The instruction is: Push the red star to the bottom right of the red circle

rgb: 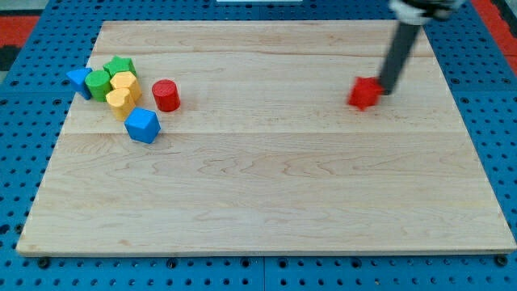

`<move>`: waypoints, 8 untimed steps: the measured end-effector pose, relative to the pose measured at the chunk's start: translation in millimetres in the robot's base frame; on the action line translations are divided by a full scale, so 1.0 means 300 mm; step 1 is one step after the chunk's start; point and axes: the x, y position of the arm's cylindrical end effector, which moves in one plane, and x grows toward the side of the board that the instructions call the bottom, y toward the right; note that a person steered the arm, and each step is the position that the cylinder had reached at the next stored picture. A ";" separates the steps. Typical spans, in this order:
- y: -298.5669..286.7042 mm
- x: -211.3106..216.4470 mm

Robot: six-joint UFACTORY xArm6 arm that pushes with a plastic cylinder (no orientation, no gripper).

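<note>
The red star (364, 93) lies on the wooden board at the view's upper right. The red circle (166, 94) stands far to its left, in the upper left part of the board. My tip (385, 90) is at the star's right edge, touching it or nearly so, with the dark rod rising up and to the right out of view.
A cluster of blocks sits left of the red circle: a blue triangle (79, 81), a green circle (98, 83), a green star (120, 66), two yellow blocks (121, 90) and a blue block (143, 125). The wooden board (266, 202) lies on a blue pegboard.
</note>
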 end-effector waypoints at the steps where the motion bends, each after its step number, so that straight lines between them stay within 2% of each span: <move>1: -0.419 0.027; 2: -0.357 0.011; 3: -0.310 0.056; 4: -0.529 0.090; 5: -0.661 0.095; 6: -0.513 0.107; 7: -0.513 0.181; 8: -0.639 0.233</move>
